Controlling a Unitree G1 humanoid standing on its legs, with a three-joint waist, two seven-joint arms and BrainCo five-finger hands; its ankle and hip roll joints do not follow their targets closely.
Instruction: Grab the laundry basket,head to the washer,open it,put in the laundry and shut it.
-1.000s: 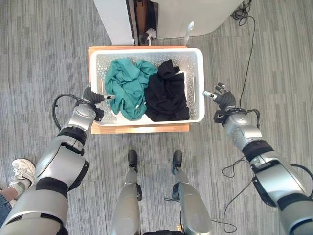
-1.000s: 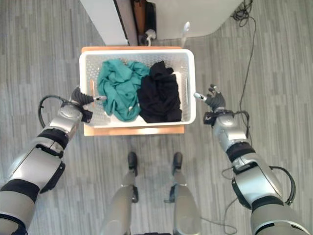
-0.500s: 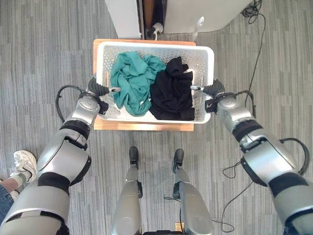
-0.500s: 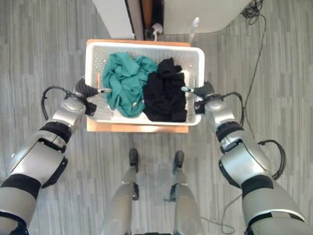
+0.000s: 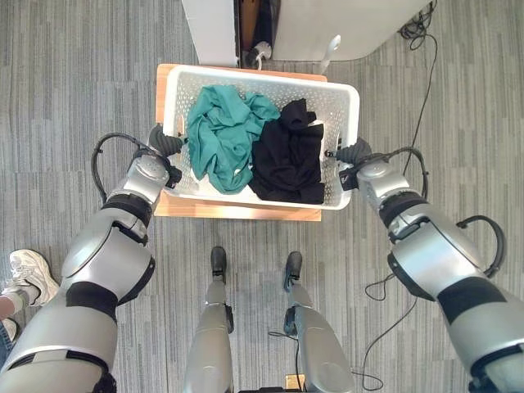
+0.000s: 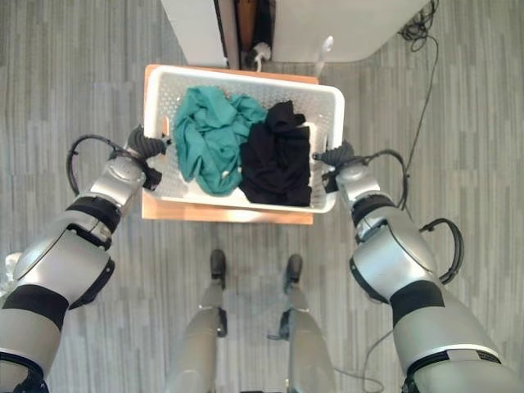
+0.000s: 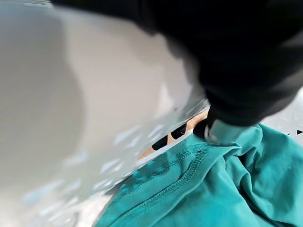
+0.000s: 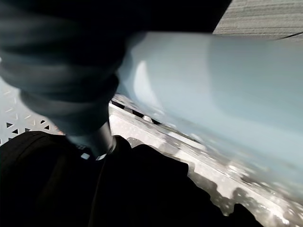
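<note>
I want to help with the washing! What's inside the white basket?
In the white basket lie a crumpled teal garment and a black garment beside it. Whatever lies beneath them is covered.

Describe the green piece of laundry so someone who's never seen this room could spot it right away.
Start at the white laundry basket on the low wooden stand in front of the robot. Two crumpled garments lie inside, side by side. The teal garment is on the robot's left half, next to the left hand; its neighbour is the black garment.
</note>
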